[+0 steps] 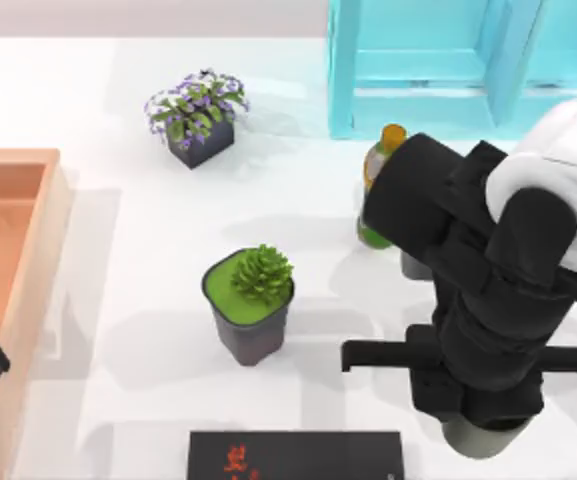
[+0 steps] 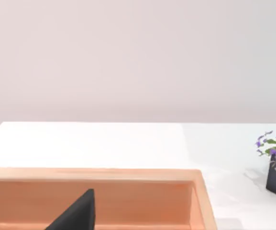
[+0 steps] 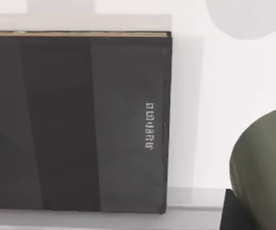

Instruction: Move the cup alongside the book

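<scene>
The right arm reaches over the right half of the table point(image 1: 148, 330), its black body hiding much of what lies beneath. Below its lower end a grey rounded form, the cup point(image 1: 480, 438), sticks out just right of the book point(image 1: 296, 455), with a strip of bare table between them. In the right wrist view the cup point(image 3: 264, 167) sits close beside the book's point(image 3: 75, 120) edge, not touching it. The right gripper's fingers are covered by the arm, so whether they pinch the cup cannot be told.

Behind the arm stands a green bottle point(image 1: 380, 160) with an orange cap, partly masked by it. A dark pot with a green succulent point(image 1: 250, 305) stands above the book, well apart from the cup. A purple-flowered plant point(image 1: 198, 115) sits farther back, and a turquoise cabinet point(image 1: 438, 60) at the far edge.

The left arm is parked at the left edge over a wooden tray point(image 1: 28, 250); a dark fingertip point(image 2: 75, 215) shows there, its spread unclear.
</scene>
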